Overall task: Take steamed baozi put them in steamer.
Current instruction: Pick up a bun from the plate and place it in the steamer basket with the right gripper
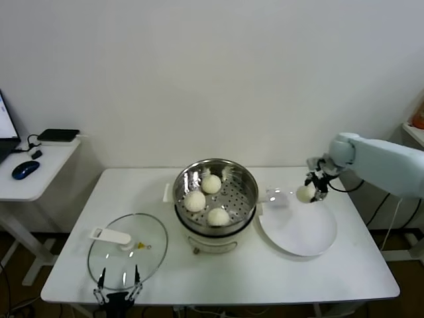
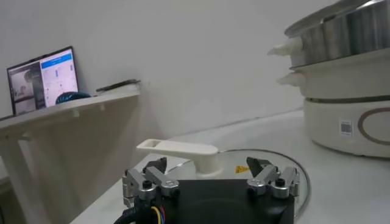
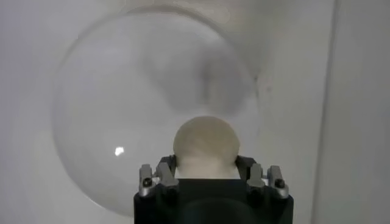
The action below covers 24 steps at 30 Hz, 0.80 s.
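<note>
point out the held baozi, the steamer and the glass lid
held baozi (image 1: 305,193), head view, middle of the bun between the right gripper's (image 1: 313,191) fingers
steamer (image 1: 246,184), head view, inner steel wall on the right side
glass lid (image 1: 149,246), head view, bare glass near the right rim

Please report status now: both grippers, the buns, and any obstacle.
Right gripper shut on last bun, above plate. Left gripper open, parked near lid. Three buns in steamer. No obstacle seen.
</note>
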Each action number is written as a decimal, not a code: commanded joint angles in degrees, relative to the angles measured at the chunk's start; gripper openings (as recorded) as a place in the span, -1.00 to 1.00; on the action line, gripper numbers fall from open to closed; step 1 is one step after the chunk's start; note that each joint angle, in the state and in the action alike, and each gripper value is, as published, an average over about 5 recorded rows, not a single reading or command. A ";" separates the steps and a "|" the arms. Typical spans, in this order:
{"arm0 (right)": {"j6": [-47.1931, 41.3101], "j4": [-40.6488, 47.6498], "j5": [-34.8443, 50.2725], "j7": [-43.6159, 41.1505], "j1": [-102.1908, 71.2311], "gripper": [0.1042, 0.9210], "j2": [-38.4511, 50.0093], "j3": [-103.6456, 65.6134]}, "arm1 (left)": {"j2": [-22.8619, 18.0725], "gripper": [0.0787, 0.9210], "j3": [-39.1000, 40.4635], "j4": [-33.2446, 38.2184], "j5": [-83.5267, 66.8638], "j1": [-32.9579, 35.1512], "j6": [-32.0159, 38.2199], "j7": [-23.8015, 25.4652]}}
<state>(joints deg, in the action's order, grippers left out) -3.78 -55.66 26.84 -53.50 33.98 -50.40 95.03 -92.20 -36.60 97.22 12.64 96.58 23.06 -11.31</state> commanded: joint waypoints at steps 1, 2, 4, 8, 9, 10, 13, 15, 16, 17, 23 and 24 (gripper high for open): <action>-6.39 -20.91 25.85 -1.54 30.02 0.35 -0.92 18.70 | -0.45 0.77 0.39 -0.10 -0.15 -0.31 -0.05 0.20; -7.07 -22.70 27.69 -1.44 31.92 0.35 -1.40 19.24 | -0.43 0.77 0.49 -0.11 -0.15 -0.34 -0.03 0.23; -8.42 -26.08 31.12 -0.77 34.60 0.36 -2.38 19.40 | -0.38 0.77 0.68 -0.10 -0.16 -0.34 0.03 0.23; -10.67 -30.75 35.32 1.66 35.28 0.36 -4.29 17.20 | -0.15 0.77 0.96 0.12 -0.26 -0.33 0.11 0.23; -11.17 -31.40 35.91 2.31 34.66 0.35 -4.81 16.34 | -0.07 0.77 1.01 0.21 -0.28 -0.30 0.12 0.24; -11.59 -31.82 36.28 3.03 33.84 0.35 -5.34 15.48 | 0.01 0.77 1.04 0.30 -0.29 -0.27 0.12 0.24; -12.60 -31.56 36.15 5.48 30.20 0.36 -7.05 13.30 | 0.19 0.77 1.07 0.56 -0.33 -0.16 0.14 0.24; -13.19 -30.14 34.86 7.37 26.81 0.36 -8.29 11.98 | 0.28 0.77 1.04 0.68 -0.41 -0.09 0.14 0.23; -13.50 -29.04 33.96 8.26 24.66 0.36 -8.95 11.18 | 0.33 0.77 1.02 0.72 -0.44 -0.05 0.13 0.22; -13.77 -28.06 33.13 8.90 22.77 0.36 -9.45 10.48 | 0.38 0.77 1.01 0.74 -0.47 -0.02 0.12 0.22; -14.46 -21.42 27.89 10.97 13.05 0.36 -12.38 6.85 | 0.61 0.77 0.40 0.66 -0.92 -0.04 0.08 0.22; -14.54 -20.53 27.30 11.25 11.93 0.36 -12.86 6.39 | 0.61 0.77 0.23 0.62 -1.02 -0.08 0.07 0.22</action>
<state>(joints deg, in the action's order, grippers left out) -15.87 -79.38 55.24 -46.69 55.28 -58.64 105.01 -92.20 -35.94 97.92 11.99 96.57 23.18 -11.10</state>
